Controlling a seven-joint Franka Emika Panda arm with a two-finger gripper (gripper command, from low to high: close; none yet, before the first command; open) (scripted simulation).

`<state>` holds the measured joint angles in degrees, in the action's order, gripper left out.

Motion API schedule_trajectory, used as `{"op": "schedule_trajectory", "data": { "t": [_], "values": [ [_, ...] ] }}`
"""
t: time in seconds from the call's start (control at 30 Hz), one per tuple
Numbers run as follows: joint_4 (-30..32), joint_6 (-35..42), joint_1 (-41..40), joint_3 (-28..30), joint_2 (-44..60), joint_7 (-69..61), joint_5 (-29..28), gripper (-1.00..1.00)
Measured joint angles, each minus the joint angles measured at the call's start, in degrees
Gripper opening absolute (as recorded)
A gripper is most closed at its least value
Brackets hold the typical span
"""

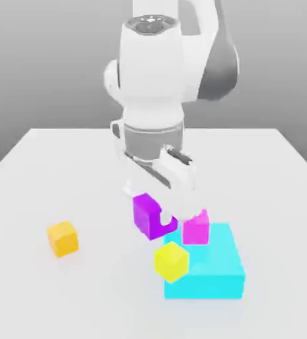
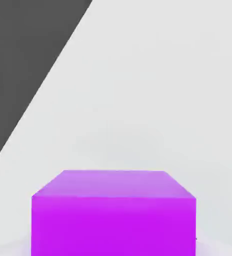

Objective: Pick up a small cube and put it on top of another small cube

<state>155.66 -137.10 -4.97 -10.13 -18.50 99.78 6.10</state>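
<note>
You have the small violet-purple cube gripped in the jaws, tilted with its edges aslant, plain-faced and partly covered, about midway between the exterior view's left and the exterior view's right

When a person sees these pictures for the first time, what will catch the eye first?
Probably the wide cyan block, bright on the pale table toward the exterior view's right, with the yellow cube at its left edge. Next, the violet cube below the white arm, near the middle, and the orange cube alone on the left.
</note>
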Motion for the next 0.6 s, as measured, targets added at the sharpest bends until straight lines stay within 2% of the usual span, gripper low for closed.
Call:
{"op": "schedule_trajectory", "data": {
  "t": [0.27, 0.47, 0.5, 0.6],
  "values": [
    [12.24, 2.28, 9.03, -3.45, -14.89, -1.08, 4.70, -1.00],
    [15.84, -10.35, 9.33, -5.28, -5.88, -1.13, 5.69, -1.00],
    [16.18, -12.11, 9.30, -5.47, -4.46, -1.10, 5.76, 1.00],
    [16.18, -12.11, 9.30, -5.47, -4.46, -1.10, 5.76, 1.00]
  ]
}}
